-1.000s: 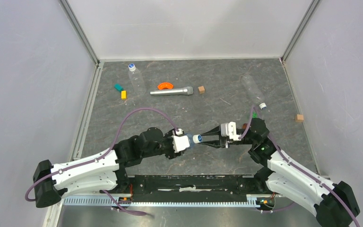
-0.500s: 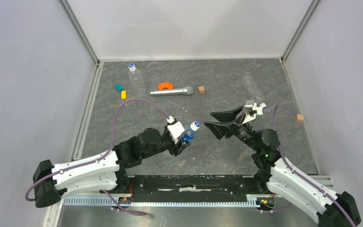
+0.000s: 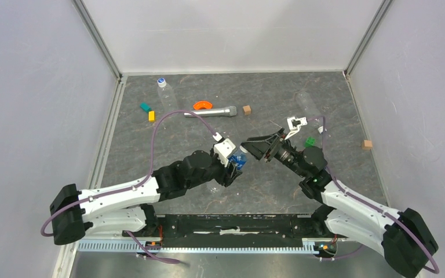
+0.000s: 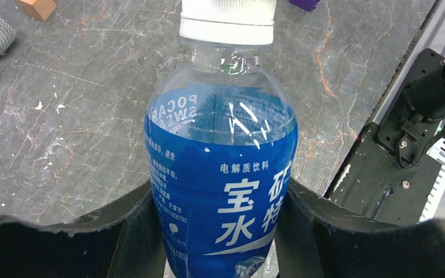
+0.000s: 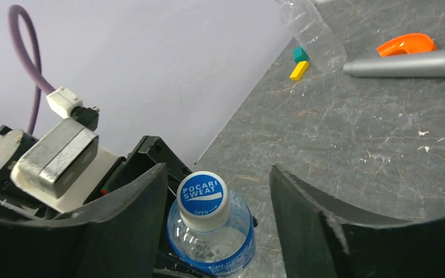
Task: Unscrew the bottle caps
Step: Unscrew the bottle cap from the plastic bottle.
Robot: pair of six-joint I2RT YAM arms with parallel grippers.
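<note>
My left gripper (image 3: pixel 232 165) is shut on the short blue-label bottle (image 3: pixel 237 160) and holds it above the table, neck pointing at the right arm. In the left wrist view the fingers (image 4: pixel 133 214) clamp the label (image 4: pixel 226 197), and the cap (image 4: pixel 229 20) is still on. My right gripper (image 3: pixel 254 148) is open. In its wrist view (image 5: pixel 217 174) the blue-topped cap (image 5: pixel 203 195) sits between the spread jaws, nearer the left one, touching neither. One clear bottle (image 3: pixel 166 97) with its cap (image 3: pixel 161 81) lies at the back left. Another (image 3: pixel 307 106) lies at the back right, its white cap in view.
A silver microphone-like cylinder (image 3: pixel 210 111) and an orange curved piece (image 3: pixel 202 105) lie at the back centre. Brown cubes (image 3: pixel 247 109) (image 3: pixel 367 144), a green block (image 3: pixel 145 106) and a yellow block (image 3: pixel 151 116) lie nearby. Walls close in on three sides.
My right gripper left the cap, opened wide and swung away, then came back around the cap, open. My left arm carried the bottle farther from the bases and tilted it.
</note>
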